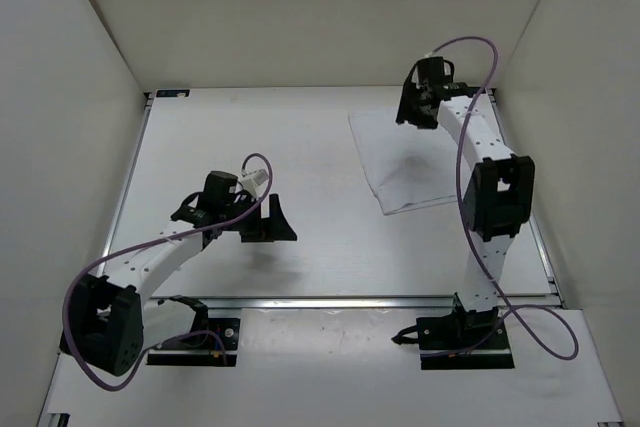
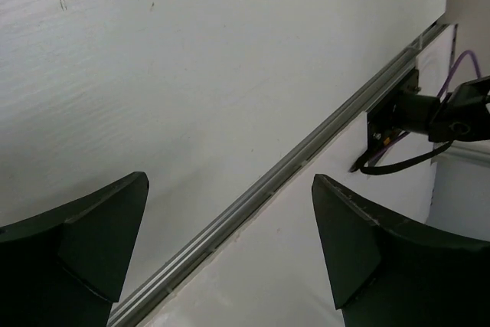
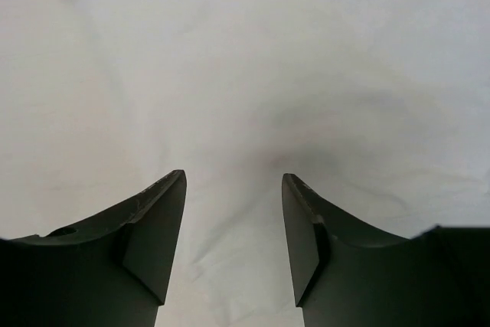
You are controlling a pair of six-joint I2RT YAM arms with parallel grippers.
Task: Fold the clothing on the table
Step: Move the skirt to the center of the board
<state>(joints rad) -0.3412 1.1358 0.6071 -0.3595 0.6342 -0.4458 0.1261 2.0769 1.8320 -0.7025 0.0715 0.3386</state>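
White clothing (image 1: 410, 162) flat at far right of table (image 1: 250, 127). Right gripper (image 1: 412, 112) over its far edge, jaws apart, empty; best pinch edge low, lift gently. Left gripper (image 1: 272, 219) wide open, well apart.

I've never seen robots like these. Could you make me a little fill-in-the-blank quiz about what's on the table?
Seen from above, the clothing lies on the far ____ part of the table.
The right arm's fingers hang above the ____.
The left arm's fingers stand ____, with nothing between them.
Missing words: right; clothing; open.
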